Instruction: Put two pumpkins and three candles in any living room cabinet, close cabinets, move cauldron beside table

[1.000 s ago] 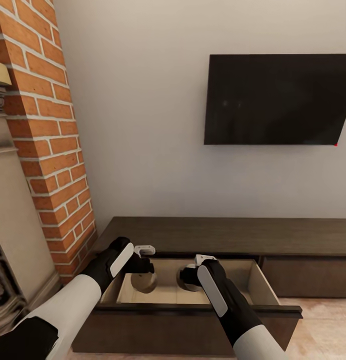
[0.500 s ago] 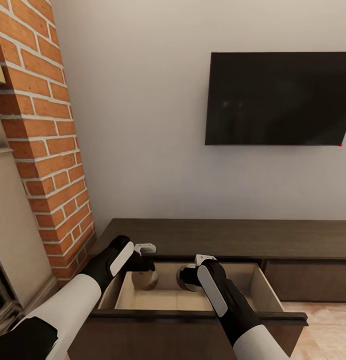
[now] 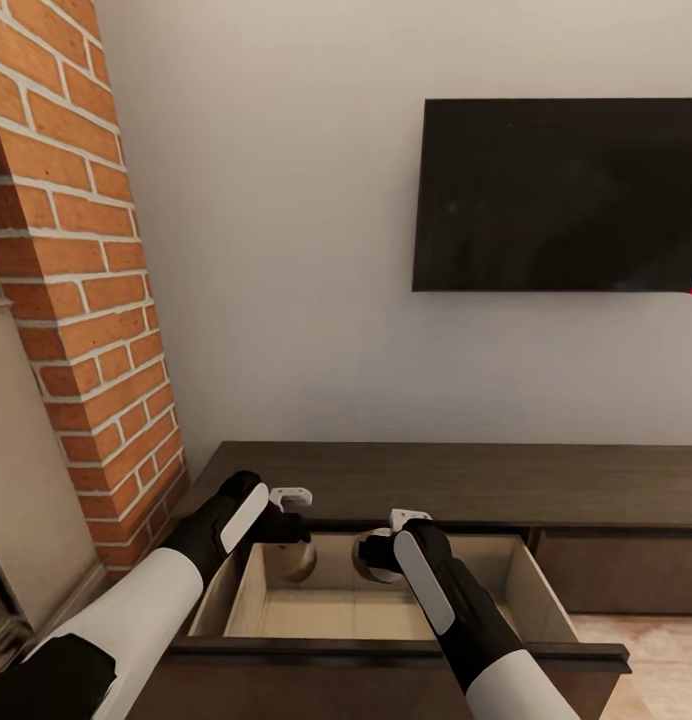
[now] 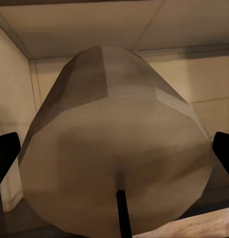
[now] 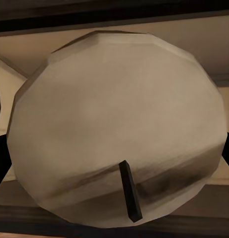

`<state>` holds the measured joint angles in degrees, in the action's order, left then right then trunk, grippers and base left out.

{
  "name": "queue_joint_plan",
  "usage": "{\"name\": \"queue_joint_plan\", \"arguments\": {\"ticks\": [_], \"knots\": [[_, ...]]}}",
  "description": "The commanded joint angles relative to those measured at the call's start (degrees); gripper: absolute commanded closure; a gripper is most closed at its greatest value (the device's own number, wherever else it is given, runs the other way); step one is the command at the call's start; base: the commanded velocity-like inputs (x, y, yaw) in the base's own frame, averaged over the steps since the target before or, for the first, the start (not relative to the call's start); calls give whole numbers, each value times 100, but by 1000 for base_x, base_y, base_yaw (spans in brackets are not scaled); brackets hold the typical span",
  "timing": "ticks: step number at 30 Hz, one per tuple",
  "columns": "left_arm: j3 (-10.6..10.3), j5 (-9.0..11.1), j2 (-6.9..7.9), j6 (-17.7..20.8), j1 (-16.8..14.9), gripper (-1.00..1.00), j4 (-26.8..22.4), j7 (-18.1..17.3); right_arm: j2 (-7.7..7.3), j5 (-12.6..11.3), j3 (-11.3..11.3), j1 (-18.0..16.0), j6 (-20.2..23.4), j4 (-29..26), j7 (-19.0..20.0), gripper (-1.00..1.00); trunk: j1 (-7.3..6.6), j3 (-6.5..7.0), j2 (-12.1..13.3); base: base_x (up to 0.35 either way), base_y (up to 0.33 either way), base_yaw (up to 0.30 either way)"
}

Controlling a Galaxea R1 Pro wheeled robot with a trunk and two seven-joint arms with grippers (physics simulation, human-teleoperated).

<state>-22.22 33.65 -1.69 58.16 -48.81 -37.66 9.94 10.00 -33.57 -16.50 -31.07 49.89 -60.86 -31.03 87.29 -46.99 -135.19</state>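
- Two candles, cream and stubby: one [image 4: 114, 148] held in the left gripper [image 3: 286, 522], the other [image 5: 116, 144] in the right gripper [image 3: 378, 552], jaws closed against their sides.
- Both hanging over the open drawer [image 3: 336, 612] of the cabinet [image 3: 466, 475], not yet lowered.
- Since a second ago, view shifted closer; arms barely changed.
- Next, probably: lower, release.

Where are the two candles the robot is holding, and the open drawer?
Left candle [image 4: 114, 148], left wrist view: its wick-end face.
Right candle [image 5: 119, 139], right wrist view: its round wick-end face.
Open drawer [image 3: 331, 612], head view: its pale floor.
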Motion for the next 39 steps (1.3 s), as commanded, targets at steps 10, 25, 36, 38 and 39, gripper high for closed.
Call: {"name": "queue_joint_plan", "arguments": {"ticks": [10,25,36,38,39], "knots": [[-19,57,1,73,-5,100,28,69,0,-266,-21,-330,9,688,-83,100,175,-150,-324,5,0,0],[-19,55,-8,70,-6,100,-9,68,0,-707,-40,-722,-744,1493,-89,100,328,-276,-605,0,0,0],[-12,54,0,64,-5,100,-19,61,0,-914,-71,-1103,-788,2121,-96,100,454,-498,-813,0,0,0],[-12,54,1,64,-5,100,-18,60,0,-944,-72,-1110,-788,2139,-96,100,456,-521,-815,0,0,0],[-12,54,1,64,-5,100,-19,60,0,-951,-72,-1112,-788,2142,-96,100,456,-521,-815,0,0,0]]}}
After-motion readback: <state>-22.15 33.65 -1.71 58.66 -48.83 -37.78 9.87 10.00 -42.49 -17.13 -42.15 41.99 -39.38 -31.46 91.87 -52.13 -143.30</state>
